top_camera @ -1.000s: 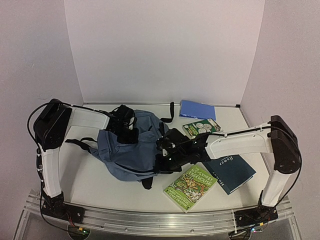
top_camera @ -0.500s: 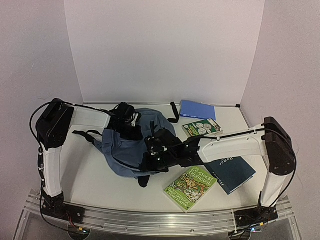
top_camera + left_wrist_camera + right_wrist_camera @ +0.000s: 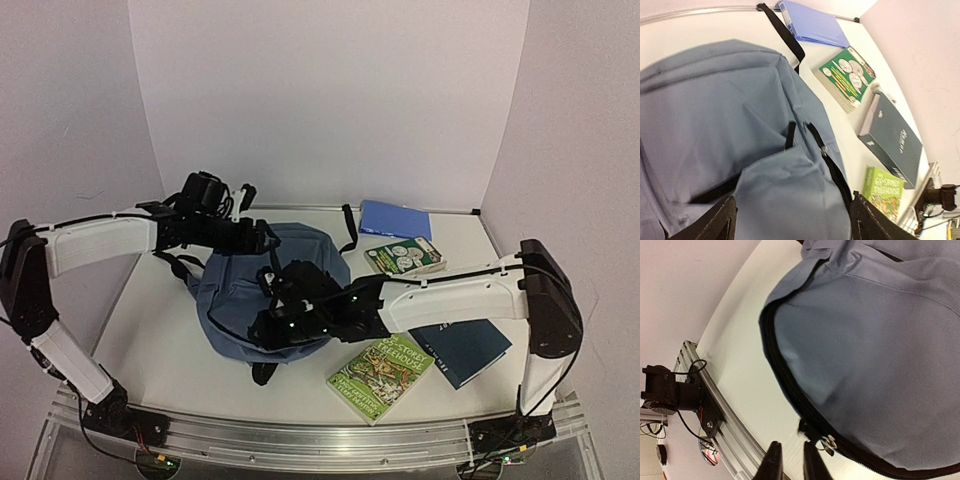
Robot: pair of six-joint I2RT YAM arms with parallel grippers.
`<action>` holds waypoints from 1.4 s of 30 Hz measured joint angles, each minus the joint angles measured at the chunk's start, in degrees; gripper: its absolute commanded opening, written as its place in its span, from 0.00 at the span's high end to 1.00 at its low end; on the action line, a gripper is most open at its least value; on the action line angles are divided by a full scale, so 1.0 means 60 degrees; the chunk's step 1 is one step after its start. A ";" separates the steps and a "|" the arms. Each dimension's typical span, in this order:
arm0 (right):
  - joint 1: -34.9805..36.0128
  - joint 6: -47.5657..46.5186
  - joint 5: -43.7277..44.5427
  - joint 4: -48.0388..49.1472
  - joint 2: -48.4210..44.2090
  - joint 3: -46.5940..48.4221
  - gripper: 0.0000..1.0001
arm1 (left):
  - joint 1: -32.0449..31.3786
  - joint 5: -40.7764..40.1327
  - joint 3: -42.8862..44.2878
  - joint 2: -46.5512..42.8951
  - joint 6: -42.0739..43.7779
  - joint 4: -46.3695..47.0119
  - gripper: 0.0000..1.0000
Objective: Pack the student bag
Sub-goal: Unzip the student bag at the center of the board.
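The bag (image 3: 250,295) has been released: left gripper (image 3: 792,222) lifted, fingers wide; right gripper (image 3: 790,462) narrowly parted beside the zip pull (image 3: 828,442); regripping is judged necessary.

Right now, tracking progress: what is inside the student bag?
Fabric covers the inside of the student bag; contents unseen. Outside lie the blue folder, coin book, dark book and green book.
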 measured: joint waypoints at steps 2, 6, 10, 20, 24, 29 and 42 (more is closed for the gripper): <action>0.0136 -0.0178 0.0103 -0.0012 0.0112 0.0212 0.62 | 0.0001 0.0166 -0.0757 -0.0733 -0.0359 -0.0082 0.23; 0.0306 -0.0401 0.0449 -0.0071 0.0115 0.0267 0.41 | 0.0000 0.0564 -0.2355 -0.2007 -0.1098 -0.0077 0.25; 0.0283 -0.0465 0.1314 -0.0327 -0.0295 -0.0213 0.32 | -0.0088 0.0950 -0.3940 -0.3713 -0.1890 -0.0154 0.26; -0.0862 0.0433 0.2569 -0.0755 -0.1635 -0.1741 0.30 | -0.1458 0.0950 -0.5134 -0.5276 -0.3278 0.0079 0.29; -0.1225 0.0772 0.2795 -0.0859 -0.1710 -0.2244 0.30 | -0.1786 0.0461 -0.5265 -0.5053 -0.3650 0.0034 0.33; -0.1195 0.0937 0.2842 -0.0937 -0.1769 -0.2372 0.30 | -0.1883 0.0096 -0.5395 -0.4651 -0.3880 0.0152 0.47; -0.1177 0.1110 0.2871 -0.0939 -0.1978 -0.2376 0.30 | -0.2192 -0.0050 -0.5514 -0.3778 -0.4181 0.0436 0.54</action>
